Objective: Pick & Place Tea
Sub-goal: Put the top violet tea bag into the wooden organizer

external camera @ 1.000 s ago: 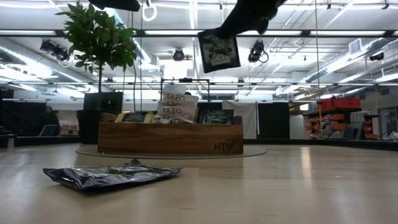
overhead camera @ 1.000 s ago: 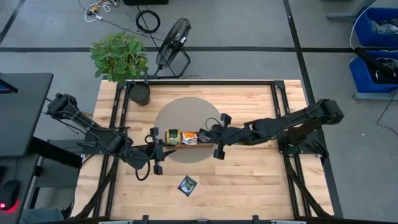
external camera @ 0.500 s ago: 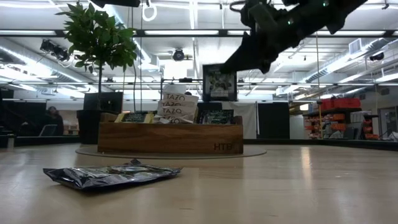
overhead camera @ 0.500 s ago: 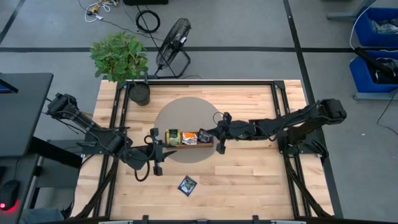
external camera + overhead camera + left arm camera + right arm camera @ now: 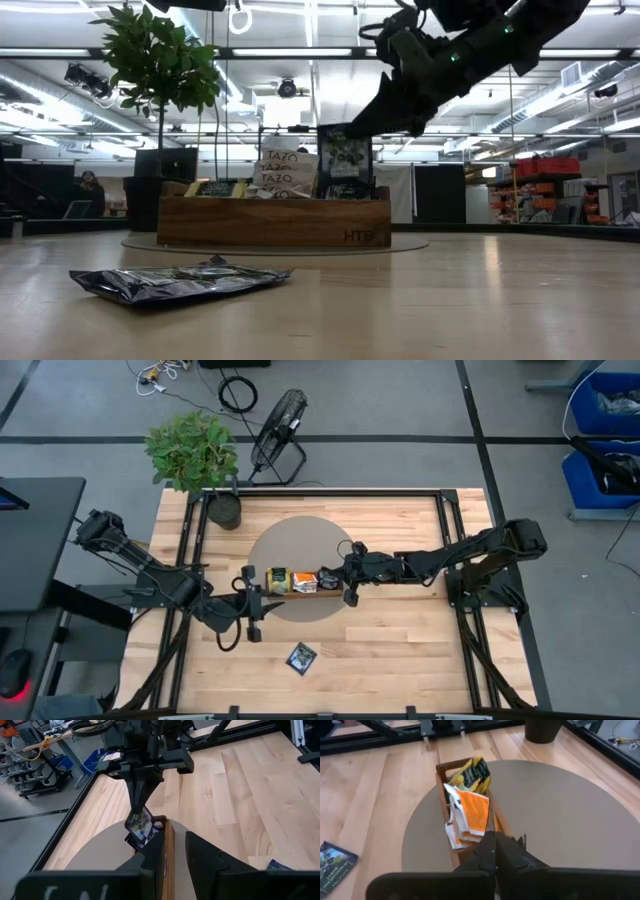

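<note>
In the low view a crumpled navy sachet point(image 5: 180, 283) lies lower left on the bench point(image 5: 480, 310), while beyond, centre frame, the right claw point(image 5: 372, 122) pinches shut on a dark sachet point(image 5: 344, 158) hanging upright, seemingly just entering the wooden tray point(image 5: 272, 222).

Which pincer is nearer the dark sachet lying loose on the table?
Left. The left pincer hovers beside the loose dark sachet; the right pincer is farther, over the wooden tray.
</note>
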Robot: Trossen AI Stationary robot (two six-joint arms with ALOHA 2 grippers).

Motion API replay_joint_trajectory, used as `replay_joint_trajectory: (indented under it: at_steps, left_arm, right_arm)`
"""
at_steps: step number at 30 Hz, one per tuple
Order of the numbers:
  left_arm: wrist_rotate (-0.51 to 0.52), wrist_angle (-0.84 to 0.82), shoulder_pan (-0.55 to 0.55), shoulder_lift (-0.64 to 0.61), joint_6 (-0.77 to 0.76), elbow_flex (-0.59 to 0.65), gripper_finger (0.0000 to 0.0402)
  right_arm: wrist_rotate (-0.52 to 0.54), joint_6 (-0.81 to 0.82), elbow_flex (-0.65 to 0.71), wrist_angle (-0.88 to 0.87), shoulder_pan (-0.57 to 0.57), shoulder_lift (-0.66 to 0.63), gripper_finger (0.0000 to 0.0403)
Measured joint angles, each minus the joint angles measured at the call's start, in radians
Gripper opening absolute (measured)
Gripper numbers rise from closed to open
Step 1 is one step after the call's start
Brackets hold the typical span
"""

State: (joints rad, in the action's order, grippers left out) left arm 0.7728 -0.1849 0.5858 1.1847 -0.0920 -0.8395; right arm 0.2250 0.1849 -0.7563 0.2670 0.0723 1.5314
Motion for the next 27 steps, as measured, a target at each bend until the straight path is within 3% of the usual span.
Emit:
replay_joint_trajectory:
  at_steps: [20, 27]
  left_arm:
    - [0.000, 0.000, 0.000, 0.000, 0.001, 0.000, 0.0080]
    - [0.000, 0.000, 0.000, 0.000, 0.001, 0.000, 0.0080]
  right_arm:
    - [-0.034, 0.017, 0.000, 0.023, -0.006, 0.084, 0.0001]
    - [-0.023, 0.008, 0.000, 0.036, -0.009, 0.084, 0.0040]
